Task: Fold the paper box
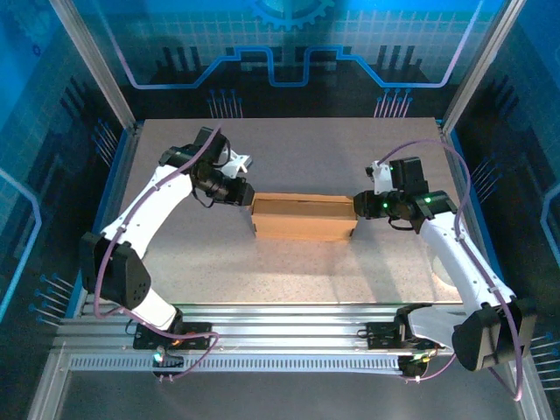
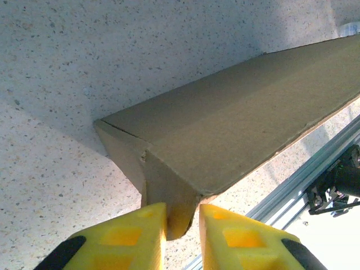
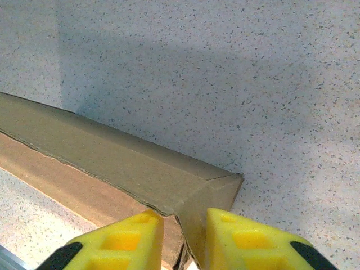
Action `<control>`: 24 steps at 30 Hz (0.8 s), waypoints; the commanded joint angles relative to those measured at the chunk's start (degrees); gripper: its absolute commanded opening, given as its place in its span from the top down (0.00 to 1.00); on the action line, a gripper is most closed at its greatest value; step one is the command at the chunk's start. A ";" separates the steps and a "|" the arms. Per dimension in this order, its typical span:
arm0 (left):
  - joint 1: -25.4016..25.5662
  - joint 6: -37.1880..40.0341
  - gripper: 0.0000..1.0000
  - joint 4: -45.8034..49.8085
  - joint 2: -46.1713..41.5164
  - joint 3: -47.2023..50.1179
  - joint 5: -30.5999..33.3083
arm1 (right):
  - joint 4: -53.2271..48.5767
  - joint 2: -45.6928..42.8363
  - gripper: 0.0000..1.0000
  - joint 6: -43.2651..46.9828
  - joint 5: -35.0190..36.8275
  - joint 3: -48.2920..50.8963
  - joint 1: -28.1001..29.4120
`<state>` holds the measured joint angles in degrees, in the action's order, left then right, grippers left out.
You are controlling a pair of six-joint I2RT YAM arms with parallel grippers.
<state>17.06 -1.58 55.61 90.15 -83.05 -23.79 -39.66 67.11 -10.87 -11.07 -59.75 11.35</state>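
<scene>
Just one paper box (image 1: 303, 219), two arms (image 1: 153, 206) (image 1: 457, 249)

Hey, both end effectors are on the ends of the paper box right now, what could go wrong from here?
One: the left end effector is still part open around only a thin end flap of the paper box, so a hard pull might tear it.
Two: the right end effector is still closing on the opposite end, so uneven arm motion may twist the box or pull it free.
</scene>
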 commanded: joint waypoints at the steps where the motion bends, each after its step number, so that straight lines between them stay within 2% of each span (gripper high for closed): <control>1: 0.60 -1.54 0.79 1.62 0.91 -2.11 -0.99 | -1.08 0.43 0.75 -0.16 0.39 -2.27 1.04; 14: 0.78 -4.69 0.86 2.10 1.52 -3.65 -2.72 | -1.30 1.53 0.88 -1.34 -0.09 -3.40 2.21; 24: 0.78 -3.12 0.88 2.70 0.91 -1.39 -0.04 | -1.82 1.97 0.92 -1.91 1.04 -3.48 2.89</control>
<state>17.21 -5.63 57.21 91.24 -84.97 -23.35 -40.47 68.60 -11.99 -9.34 -61.52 12.97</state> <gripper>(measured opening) 0.126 0.089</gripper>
